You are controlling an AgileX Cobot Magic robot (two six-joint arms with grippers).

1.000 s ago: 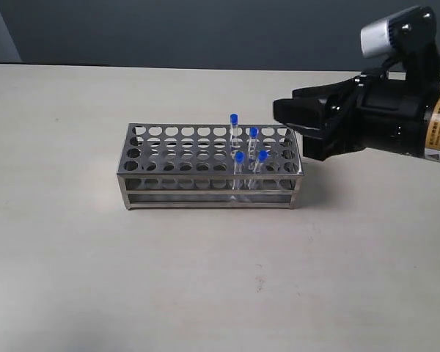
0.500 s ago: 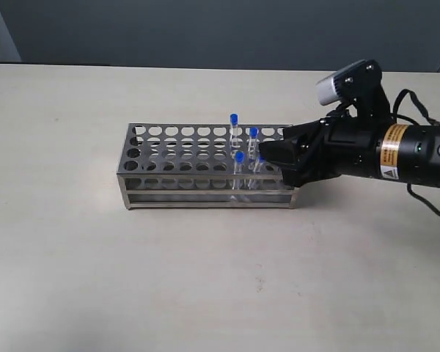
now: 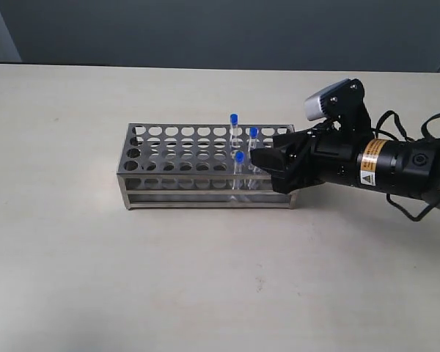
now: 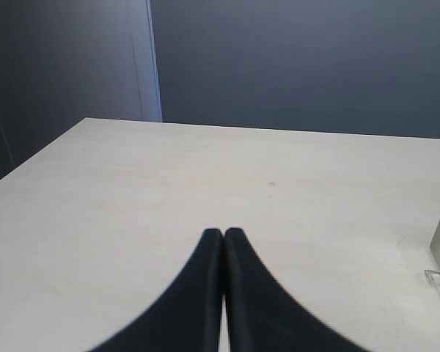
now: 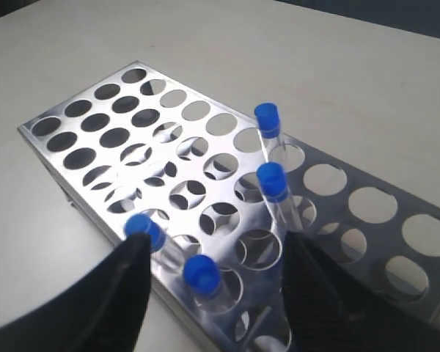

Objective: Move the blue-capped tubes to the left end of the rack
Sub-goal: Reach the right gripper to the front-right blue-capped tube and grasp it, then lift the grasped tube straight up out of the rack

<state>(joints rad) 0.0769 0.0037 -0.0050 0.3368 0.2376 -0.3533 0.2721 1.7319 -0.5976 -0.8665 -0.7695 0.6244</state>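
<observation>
Four blue-capped tubes (image 5: 270, 180) stand caps-up, seemingly tilted, in the rack (image 3: 205, 194).

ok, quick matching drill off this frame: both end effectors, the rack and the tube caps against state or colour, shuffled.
Things
1. left end effector
2. right end effector
3. rack
4. tube caps

States
A. bright blue
B. open, fingers spread around the tubes
C. shut, fingers pressed together
D. shiny metal, most holes empty

Pairs: 1-C, 2-B, 3-D, 4-A
</observation>
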